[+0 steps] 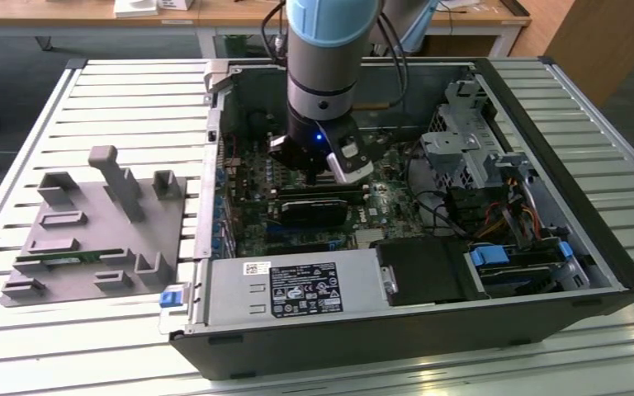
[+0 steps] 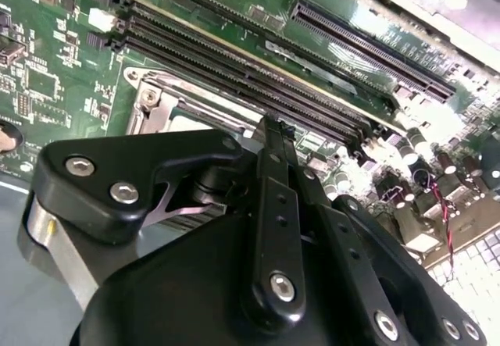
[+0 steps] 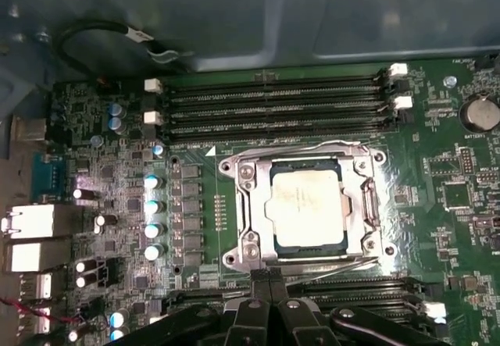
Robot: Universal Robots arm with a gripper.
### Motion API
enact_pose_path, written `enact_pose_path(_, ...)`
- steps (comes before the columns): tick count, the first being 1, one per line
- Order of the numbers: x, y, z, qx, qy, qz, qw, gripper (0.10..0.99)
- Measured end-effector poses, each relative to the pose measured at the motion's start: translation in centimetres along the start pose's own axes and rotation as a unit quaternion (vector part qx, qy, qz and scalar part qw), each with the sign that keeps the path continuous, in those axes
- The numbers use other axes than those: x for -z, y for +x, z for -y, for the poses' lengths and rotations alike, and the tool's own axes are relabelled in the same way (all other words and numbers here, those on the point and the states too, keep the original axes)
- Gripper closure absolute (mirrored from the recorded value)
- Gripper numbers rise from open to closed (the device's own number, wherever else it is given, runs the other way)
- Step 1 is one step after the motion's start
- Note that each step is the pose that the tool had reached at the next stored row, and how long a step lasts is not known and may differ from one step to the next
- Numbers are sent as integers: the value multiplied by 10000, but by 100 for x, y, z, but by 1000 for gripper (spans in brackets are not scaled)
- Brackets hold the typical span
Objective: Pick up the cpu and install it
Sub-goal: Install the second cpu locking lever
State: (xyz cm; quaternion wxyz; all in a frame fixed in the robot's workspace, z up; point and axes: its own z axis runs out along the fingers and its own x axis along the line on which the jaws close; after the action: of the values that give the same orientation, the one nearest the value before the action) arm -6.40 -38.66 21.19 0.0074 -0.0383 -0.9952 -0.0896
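The cpu (image 3: 306, 204) lies flat in the socket (image 3: 305, 207) on the green motherboard (image 3: 437, 205), its pale metal top framed by the silver retention bracket. In the first wrist view the gripper (image 3: 269, 277) hangs just beside the socket's edge with its two black fingers (image 3: 258, 291) pressed together, nothing between them. The second wrist view shows the same closed fingertips (image 2: 275, 127) over the bracket's rim (image 2: 156, 104).

Four empty black memory slots (image 3: 273, 108) run along one side of the socket, with more slots (image 3: 367, 287) on the other side, close by the fingers. A row of small capacitors (image 3: 154, 205) stands beside the socket, and a black cable (image 3: 101, 33) loops over the case wall.

In the exterior view the arm (image 1: 323, 74) reaches down into the open computer case (image 1: 405, 330), which lies on a slatted table (image 1: 130, 91). A metal drive cage (image 1: 466, 140) sits toward the exterior view's right, a power supply (image 1: 290, 289) at the near side. A grey fixture tray (image 1: 96, 231) rests outside the case on the exterior view's left.
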Motion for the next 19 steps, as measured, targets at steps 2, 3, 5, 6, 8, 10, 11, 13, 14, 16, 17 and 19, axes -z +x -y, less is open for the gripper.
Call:
enact_pose_path(2,-1,0,10,1,-39,-3,10000,980)
enact_pose_path(3,-1,0,14,1,-52,-4,10000,980)
enact_pose_path(5,-1,1,26,1,-65,-5,10000,980)
enact_pose_path(6,-1,1,32,1,-67,-5,10000,980)
enact_pose_path(8,1,0,56,1,-71,-6,10000,980)
enact_pose_path(10,4,7,82,1,-79,-6,10000,980)
enact_pose_path(11,4,14,90,0,-85,-7,10000,980)
enact_pose_path(13,0,38,98,1,-106,-8,9999,980)
enact_pose_path(14,-2,55,100,1,-115,-9,9999,980)
enact_pose_path(16,-16,80,104,1,-129,-10,9999,980)
enact_pose_path(17,-30,87,107,1,-136,-10,9999,980)
enact_pose_path(19,-64,93,114,2,-149,-12,9999,980)
